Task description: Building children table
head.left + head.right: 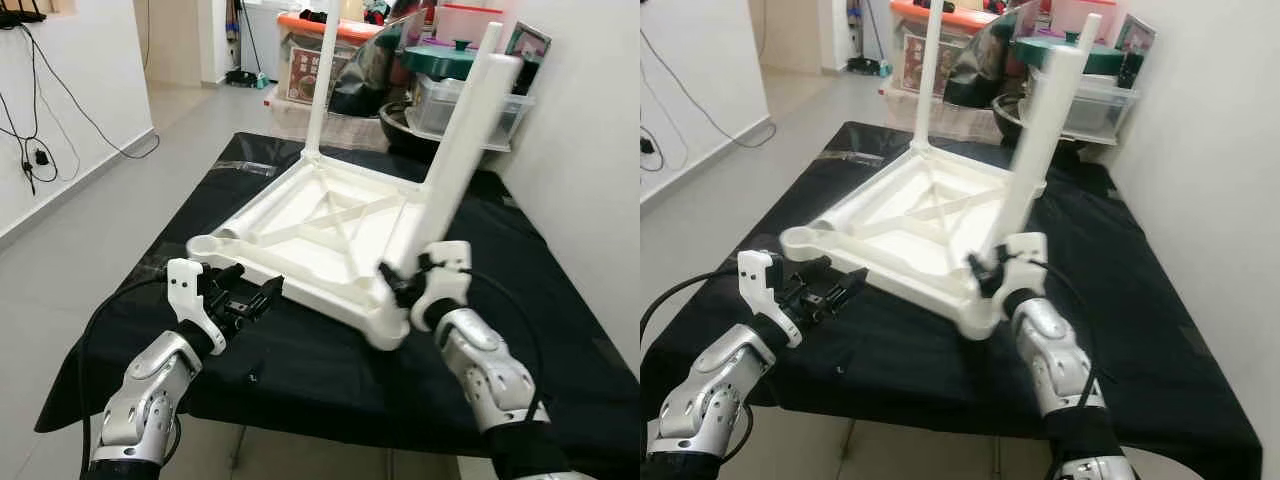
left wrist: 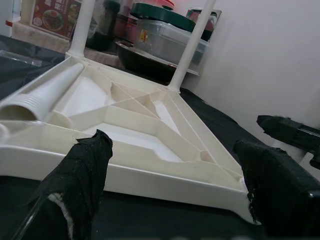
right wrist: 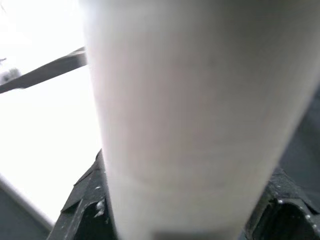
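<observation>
The white children's table point(image 1: 320, 235) lies upside down on the black-covered tabletop point(image 1: 560, 330) so its leg sockets face up. The right tool point(image 1: 400, 285) clamps the near-right leg point(image 1: 465, 145) at its base, probably to seat it. The left tool point(image 1: 262, 296) waits spread wide just beside the near edge.

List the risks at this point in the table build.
The right tool grips the near leg, which stands tilted in its corner socket; pushing it askew may jam it or tip the tabletop.

The left tool hovers open off the tabletop, so nothing steadies it.

A loose leg lying inside may roll.
</observation>
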`<state>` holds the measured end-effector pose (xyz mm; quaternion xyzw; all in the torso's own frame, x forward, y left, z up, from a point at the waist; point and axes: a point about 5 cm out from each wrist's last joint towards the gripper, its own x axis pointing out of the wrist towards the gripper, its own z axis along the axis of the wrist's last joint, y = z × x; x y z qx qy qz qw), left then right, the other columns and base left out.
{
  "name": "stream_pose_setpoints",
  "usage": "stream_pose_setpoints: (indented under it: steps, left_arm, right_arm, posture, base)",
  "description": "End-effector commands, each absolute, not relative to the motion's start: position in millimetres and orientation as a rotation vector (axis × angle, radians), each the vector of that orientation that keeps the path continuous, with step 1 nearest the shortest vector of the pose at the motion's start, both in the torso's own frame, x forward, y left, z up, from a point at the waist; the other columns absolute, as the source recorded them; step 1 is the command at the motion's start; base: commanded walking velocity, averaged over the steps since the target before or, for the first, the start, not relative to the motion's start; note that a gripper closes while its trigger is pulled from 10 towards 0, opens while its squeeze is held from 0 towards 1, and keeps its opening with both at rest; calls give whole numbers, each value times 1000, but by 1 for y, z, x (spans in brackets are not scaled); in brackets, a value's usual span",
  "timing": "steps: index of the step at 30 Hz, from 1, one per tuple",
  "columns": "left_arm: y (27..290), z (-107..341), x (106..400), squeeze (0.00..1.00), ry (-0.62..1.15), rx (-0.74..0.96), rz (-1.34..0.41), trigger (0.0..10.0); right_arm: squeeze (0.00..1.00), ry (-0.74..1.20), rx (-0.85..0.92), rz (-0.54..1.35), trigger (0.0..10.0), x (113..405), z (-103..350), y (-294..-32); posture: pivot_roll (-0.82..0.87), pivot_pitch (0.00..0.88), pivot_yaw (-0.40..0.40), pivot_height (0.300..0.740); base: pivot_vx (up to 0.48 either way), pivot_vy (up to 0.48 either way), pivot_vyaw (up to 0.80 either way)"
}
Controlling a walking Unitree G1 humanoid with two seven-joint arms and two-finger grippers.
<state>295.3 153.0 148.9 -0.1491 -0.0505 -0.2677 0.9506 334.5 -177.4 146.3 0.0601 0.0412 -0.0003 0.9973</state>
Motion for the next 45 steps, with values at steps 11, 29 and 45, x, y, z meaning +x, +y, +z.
stream_pose_setpoints:
  steps: [11, 29, 45]
  left_arm:
    - [149, 148, 297, 0, -99, -298, -556, 10000]
    - [148, 149, 295, 0, -101, -308, -564, 10000]
    - [150, 149, 295, 0, -102, -303, -556, 10000]
  right_arm:
    - [0, 46, 154, -87, 0, 352, 153, -158]
    - [0, -103, 274, 1091, 0, 279, 184, -109]
    - [0, 54, 6, 1037, 10000, 284, 140, -107]
  posture:
    - [93, 0, -135, 740]
    - [84, 0, -130, 740]
    - [93, 0, -132, 740]
  base:
    - [0, 0, 0]
    - [0, 0, 0]
    - [0, 0, 0]
